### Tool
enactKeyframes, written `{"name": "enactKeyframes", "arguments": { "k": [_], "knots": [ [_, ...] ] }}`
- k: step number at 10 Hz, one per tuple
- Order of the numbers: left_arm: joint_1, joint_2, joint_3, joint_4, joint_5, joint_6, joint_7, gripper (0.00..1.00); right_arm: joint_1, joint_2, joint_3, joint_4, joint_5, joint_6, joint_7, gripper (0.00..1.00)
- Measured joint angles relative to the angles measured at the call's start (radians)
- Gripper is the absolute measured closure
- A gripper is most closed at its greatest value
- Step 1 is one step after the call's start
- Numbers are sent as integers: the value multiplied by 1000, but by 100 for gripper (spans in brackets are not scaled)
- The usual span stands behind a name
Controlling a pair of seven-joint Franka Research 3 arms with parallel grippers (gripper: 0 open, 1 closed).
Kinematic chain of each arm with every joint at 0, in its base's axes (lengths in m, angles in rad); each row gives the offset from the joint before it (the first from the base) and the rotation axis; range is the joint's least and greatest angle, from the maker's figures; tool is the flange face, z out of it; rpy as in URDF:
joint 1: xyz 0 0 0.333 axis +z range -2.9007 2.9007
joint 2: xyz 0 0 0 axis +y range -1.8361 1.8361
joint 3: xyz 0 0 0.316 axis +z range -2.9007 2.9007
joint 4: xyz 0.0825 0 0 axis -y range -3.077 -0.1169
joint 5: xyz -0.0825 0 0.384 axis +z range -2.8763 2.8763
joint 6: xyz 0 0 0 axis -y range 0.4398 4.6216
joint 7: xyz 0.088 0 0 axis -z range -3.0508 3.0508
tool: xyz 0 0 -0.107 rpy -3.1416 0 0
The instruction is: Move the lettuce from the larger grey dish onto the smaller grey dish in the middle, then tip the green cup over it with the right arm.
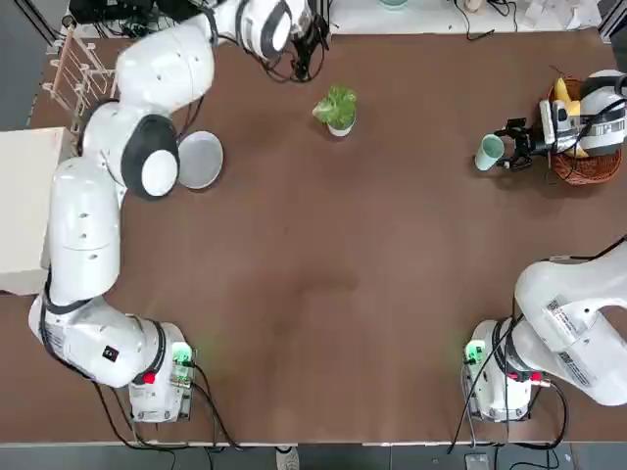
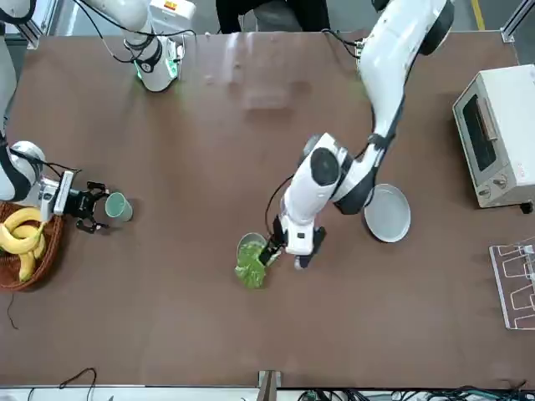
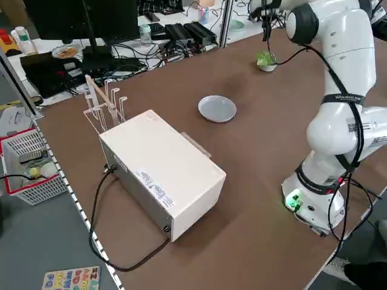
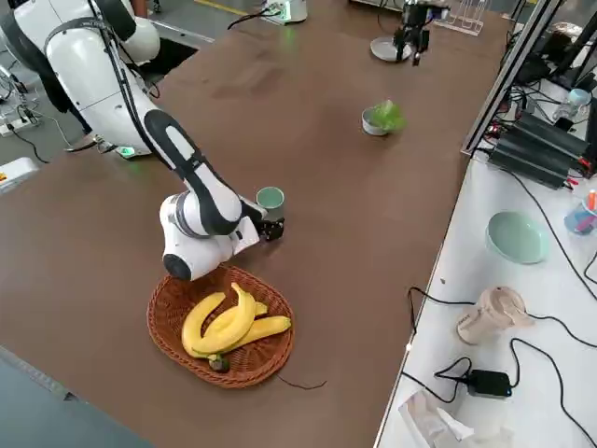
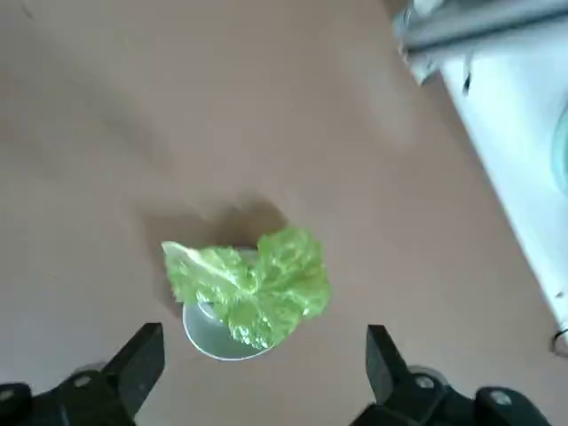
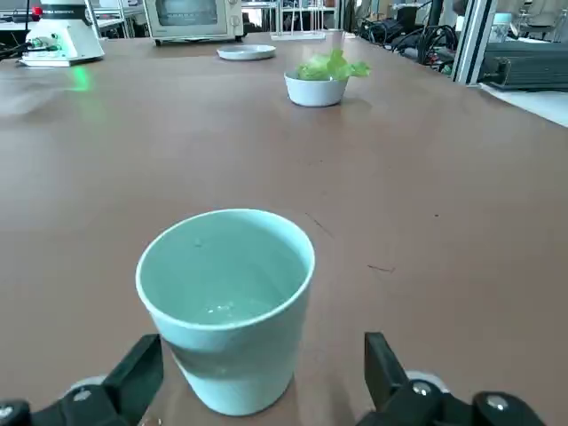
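Lettuce (image 5: 251,282) lies now in the smaller grey dish (image 5: 216,335), at the far middle of the table, with its leaves hanging over the rim. The larger grey dish (image 1: 201,159) stands bare, well apart from it, on the left arm's side. The left gripper (image 5: 264,362) hovers above the lettuce with its fingers spread wide and nothing between them, so I judge the first step is finished.

The second step belongs to the right arm (image 1: 578,318). Its gripper (image 6: 262,377) is low at the table, next to the basket of bananas (image 4: 224,325), and its open fingers stand on both sides of the green cup (image 6: 227,301) without pressing it. The cup is upright and seems empty.

Next, I think, the right fingers must close on the cup, lift it and carry it across to the small dish, then tilt it above the leaves. The left arm should move away first, because it is just over the dish.
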Motion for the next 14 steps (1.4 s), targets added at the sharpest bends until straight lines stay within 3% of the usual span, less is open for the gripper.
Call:
{"name": "enactKeyframes", "arguments": {
  "k": [4,10,12,13,14],
  "knots": [
    [179,-190,7,-99,-6,-215,64,0,4,2,8,-6,0,0,-1,0],
    [423,-360,7,-121,4,-592,650,0,37,15,11,-9,0,25,-2,1],
    [448,-430,8,-131,7,-673,894,0,47,18,11,-9,0,33,-2,11],
    [447,-474,8,-142,11,-698,1002,0,49,19,11,-9,1,32,-1,27],
    [447,-518,8,-152,12,-739,1073,0,49,19,12,-8,1,31,-1,32]
  ]
}}
